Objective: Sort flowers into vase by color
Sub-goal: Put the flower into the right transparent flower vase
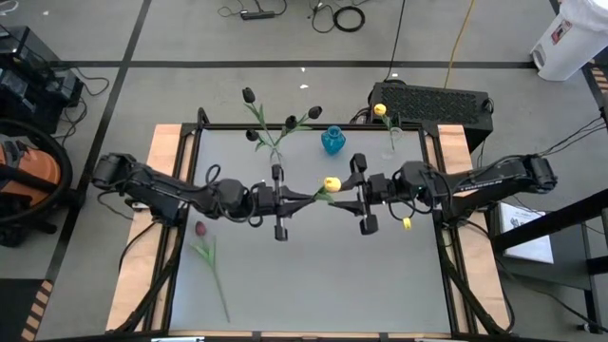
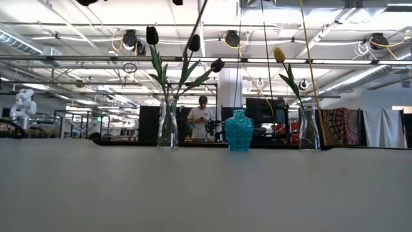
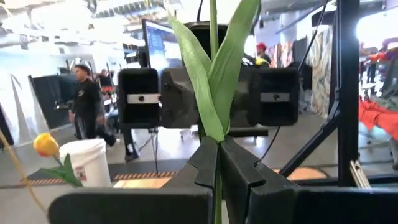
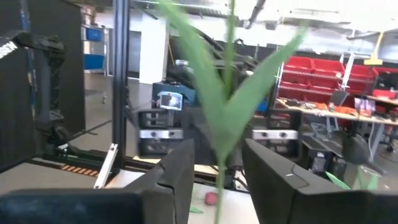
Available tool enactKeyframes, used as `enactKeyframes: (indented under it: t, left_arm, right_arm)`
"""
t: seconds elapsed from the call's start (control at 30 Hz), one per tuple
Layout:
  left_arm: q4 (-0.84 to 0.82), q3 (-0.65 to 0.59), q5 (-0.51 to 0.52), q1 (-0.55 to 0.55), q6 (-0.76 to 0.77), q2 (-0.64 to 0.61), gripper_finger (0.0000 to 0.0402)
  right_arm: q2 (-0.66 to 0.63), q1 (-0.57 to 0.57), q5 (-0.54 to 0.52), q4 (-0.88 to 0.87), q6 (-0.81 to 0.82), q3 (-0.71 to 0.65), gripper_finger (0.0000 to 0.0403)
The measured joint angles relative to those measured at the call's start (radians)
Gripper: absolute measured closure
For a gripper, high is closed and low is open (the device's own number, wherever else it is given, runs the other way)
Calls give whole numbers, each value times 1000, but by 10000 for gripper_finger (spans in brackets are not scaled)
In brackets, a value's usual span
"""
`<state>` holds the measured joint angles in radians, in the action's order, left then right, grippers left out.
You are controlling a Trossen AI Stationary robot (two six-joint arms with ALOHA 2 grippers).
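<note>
My left gripper (image 1: pixel 306 198) is shut on a yellow tulip (image 1: pixel 332 184) held high over the table's middle. My right gripper (image 1: pixel 344 195) faces it from the right. It is open, with its fingers (image 4: pixel 180 168) on either side of the tulip's stem (image 4: pixel 221 177), apart from it. Along the far edge stand a clear vase of black tulips (image 1: pixel 275 147), a blue vase (image 1: pixel 332 141) and a clear vase with one yellow tulip (image 1: pixel 391 133). A dark red-purple tulip (image 1: pixel 201 228) lies flat on the table near the left. Neither gripper shows in the low view. My left gripper pinches the yellow tulip's stem (image 3: pixel 217 180) between its two fingers, just under where the leaves (image 3: pixel 214 93) fork. The fingers come level from the table's left and lie across the stem. The tulip stands upright and lifted clear, head above the fingers.
In the low view the clear vase of black tulips (image 2: pixel 168 129), the blue vase (image 2: pixel 239 132) and the clear vase with one yellow tulip (image 2: pixel 308 129) line the far edge. The red-purple tulip's stem (image 1: pixel 218 285) runs toward the near edge. A black box (image 1: pixel 432 100) sits beyond the far right corner.
</note>
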<state>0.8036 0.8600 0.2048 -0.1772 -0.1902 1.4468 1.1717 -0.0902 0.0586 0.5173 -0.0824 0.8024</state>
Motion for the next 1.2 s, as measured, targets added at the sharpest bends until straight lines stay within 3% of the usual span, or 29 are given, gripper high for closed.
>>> enactKeyframes:
  t: [0.47, 1.2]
  left_arm:
    - [58, 0, -133, 21, 2, 21, 388]
    - [119, 55, -156, 40, -1, 124, 388]
  right_arm:
    - [0, -16, -6, 20, -9, 0, 218]
    - [85, -16, -5, 121, 18, 0, 215]
